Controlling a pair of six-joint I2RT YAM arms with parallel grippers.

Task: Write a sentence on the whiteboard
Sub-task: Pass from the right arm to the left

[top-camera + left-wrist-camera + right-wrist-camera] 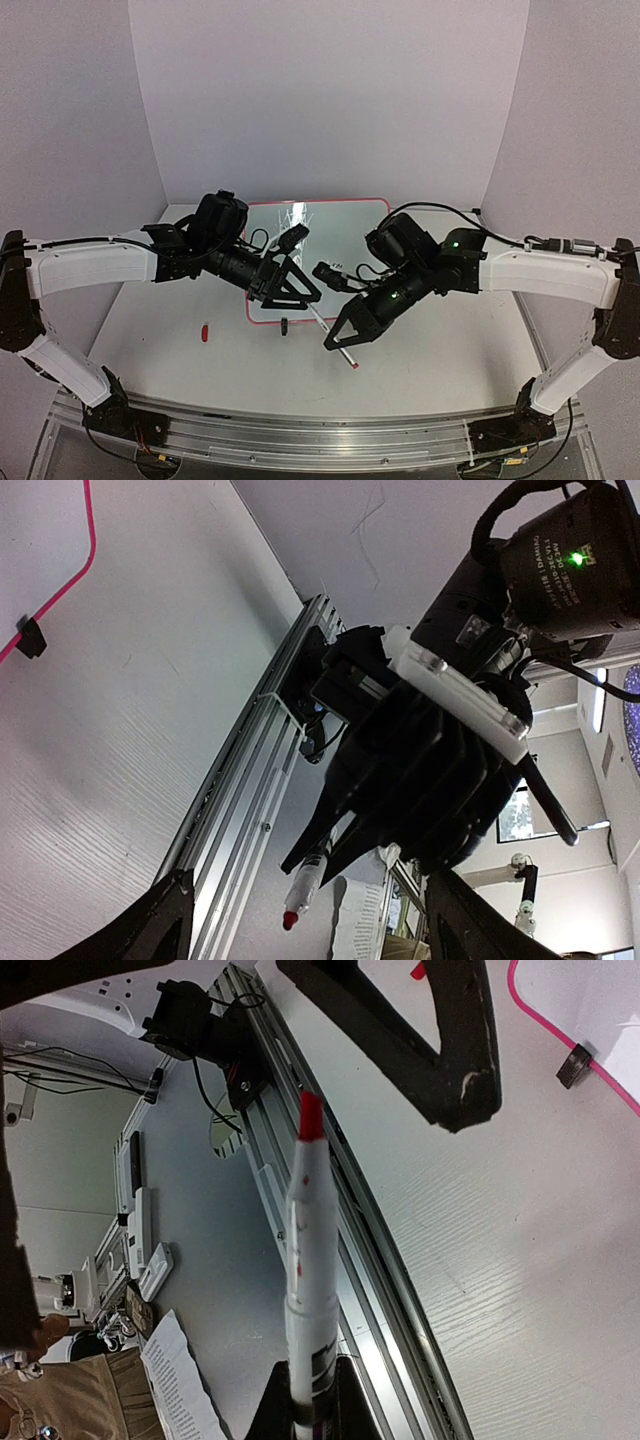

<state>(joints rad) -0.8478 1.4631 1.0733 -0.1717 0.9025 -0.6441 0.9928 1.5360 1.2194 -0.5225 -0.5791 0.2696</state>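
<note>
Right gripper (335, 343) pinches a white marker (310, 1260) with its red tip (311, 1118) bare.
Left gripper (292, 295) has its fingers (160, 925) spread wide and holds nothing. The whiteboard (345, 220) lies flat on the table (420, 370), partly hidden under both arms. The marker points past the board's near edge. A little red piece (205, 332) lies on the table to the left.

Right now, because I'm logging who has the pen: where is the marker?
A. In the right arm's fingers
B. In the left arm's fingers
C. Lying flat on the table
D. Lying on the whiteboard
A: the marker sticks out from between the fingers of the right gripper, its red tip bare, while the left gripper is open and holds nothing.
</note>
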